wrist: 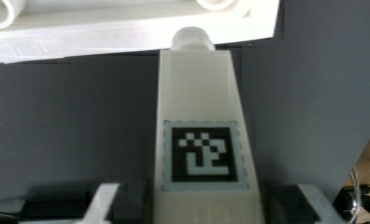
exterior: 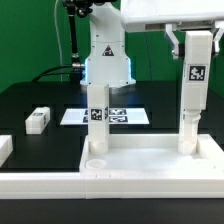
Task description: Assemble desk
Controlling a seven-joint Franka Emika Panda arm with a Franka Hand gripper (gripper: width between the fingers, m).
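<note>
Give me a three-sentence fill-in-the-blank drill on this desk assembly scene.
1. The tagged part shut in the gripper is a desk ___.
2. Counting it and the standing legs, ___ legs are upright at the panel.
3. The loose leg lies on the ___ table.
Missing words: leg; three; black.

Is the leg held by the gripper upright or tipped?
Upright: the leg stands vertical in the gripper, its lower end in the air by the desk panel.
</note>
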